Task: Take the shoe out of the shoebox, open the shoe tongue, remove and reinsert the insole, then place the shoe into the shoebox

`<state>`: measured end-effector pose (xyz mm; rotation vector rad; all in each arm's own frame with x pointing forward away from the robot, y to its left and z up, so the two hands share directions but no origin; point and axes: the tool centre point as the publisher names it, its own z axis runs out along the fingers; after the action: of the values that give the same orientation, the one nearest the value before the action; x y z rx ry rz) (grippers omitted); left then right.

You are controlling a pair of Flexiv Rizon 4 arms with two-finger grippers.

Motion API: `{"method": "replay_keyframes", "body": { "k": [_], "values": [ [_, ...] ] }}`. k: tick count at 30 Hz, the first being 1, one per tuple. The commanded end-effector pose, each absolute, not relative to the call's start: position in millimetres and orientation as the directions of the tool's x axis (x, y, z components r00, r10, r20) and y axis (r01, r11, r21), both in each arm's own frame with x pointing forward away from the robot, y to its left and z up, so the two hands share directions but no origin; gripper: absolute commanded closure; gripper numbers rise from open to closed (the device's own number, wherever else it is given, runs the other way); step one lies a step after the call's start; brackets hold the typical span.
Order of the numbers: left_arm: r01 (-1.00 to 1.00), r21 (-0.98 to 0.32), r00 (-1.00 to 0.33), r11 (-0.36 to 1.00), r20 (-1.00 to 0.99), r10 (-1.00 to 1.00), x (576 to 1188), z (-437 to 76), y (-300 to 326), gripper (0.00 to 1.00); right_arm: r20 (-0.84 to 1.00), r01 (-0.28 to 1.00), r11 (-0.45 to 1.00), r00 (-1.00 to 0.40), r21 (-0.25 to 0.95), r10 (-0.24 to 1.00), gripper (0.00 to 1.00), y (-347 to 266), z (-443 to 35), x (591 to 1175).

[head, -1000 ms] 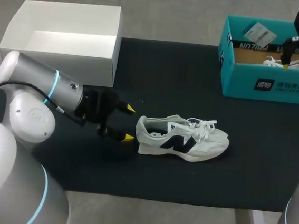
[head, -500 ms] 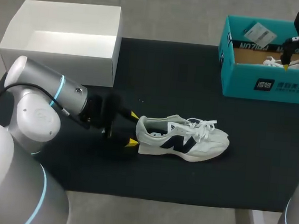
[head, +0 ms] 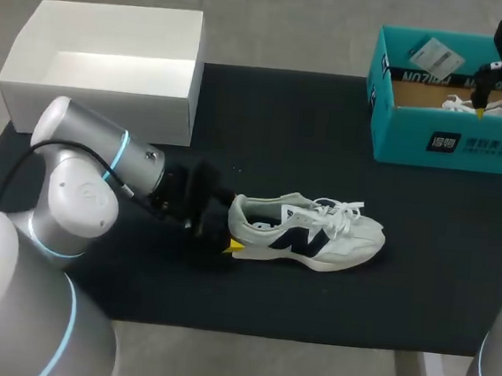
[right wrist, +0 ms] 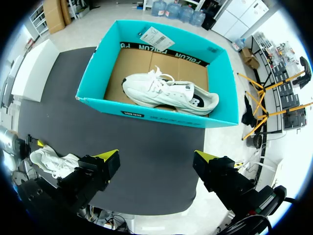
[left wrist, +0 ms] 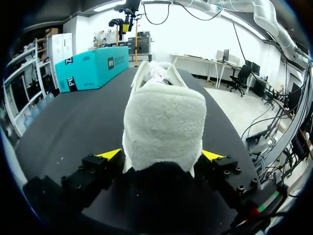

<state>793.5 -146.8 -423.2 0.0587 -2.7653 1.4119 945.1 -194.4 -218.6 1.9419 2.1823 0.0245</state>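
Note:
A white sneaker with a dark side logo [head: 305, 231] lies on its sole on the black mat, toe to the right. My left gripper [head: 233, 226] is at its heel, open. In the left wrist view the fuzzy heel [left wrist: 164, 122] sits between the fingers of that gripper [left wrist: 161, 154], one yellow tip on each side. The teal shoebox [head: 455, 145] stands at the back right with a second white shoe [right wrist: 168, 93] inside. My right gripper [right wrist: 155, 156] hangs open above the box's front wall [right wrist: 151, 113], holding nothing.
A white open box [head: 111, 68] sits at the back left, partly on the black mat [head: 326, 142]. A paper tag [head: 435, 55] lies at the teal box's back wall. Bare mat stretches between the sneaker and the teal box.
My left arm has slid right along the mat, bringing its open fingers from short of the sneaker to around its heel. The sneaker and the right arm have stayed put.

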Motion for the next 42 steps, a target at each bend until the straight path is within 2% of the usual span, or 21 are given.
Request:
{"method": "replay_keyframes", "body": {
  "k": [1,4,5,7,8,9,42],
  "values": [
    [-0.053,-0.806,-0.998,0.590,0.052,-0.018,799.7,-431.4,-155.4,0.00,-0.153,0.979,0.126,-0.102,0.159,0.983,0.00,-194.3,-219.1,944.4],
    [-0.038,-0.804,-0.999,0.593,0.042,-0.006,800.0,-433.2,-157.8,0.00,-0.153,0.979,0.126,-0.102,0.159,0.983,0.00,-194.3,-219.1,944.4],
    [-0.037,-0.804,-0.999,0.594,0.041,-0.006,800.3,-434.0,-158.1,0.03,-0.153,0.979,0.126,-0.102,0.159,0.983,0.00,-194.3,-219.1,944.4],
    [-0.038,-0.803,-0.999,0.594,0.040,-0.010,801.0,-435.0,-157.9,0.56,-0.153,0.979,0.126,-0.102,0.159,0.983,0.00,-194.3,-219.1,944.4],
    [-0.037,-0.803,-0.999,0.595,0.039,-0.011,801.2,-435.2,-157.6,0.74,-0.153,0.979,0.126,-0.102,0.159,0.983,0.00,-194.3,-219.1,944.4],
    [-0.037,-0.802,-0.999,0.596,0.038,-0.011,801.5,-435.6,-157.2,1.00,-0.153,0.979,0.126,-0.102,0.159,0.983,0.00,-194.3,-219.1,944.4],
    [-0.046,-0.811,-0.999,0.583,0.049,-0.010,800.6,-431.6,-154.9,1.00,-0.153,0.979,0.126,-0.102,0.159,0.983,0.00,-194.3,-219.1,944.4]
  ]
}}
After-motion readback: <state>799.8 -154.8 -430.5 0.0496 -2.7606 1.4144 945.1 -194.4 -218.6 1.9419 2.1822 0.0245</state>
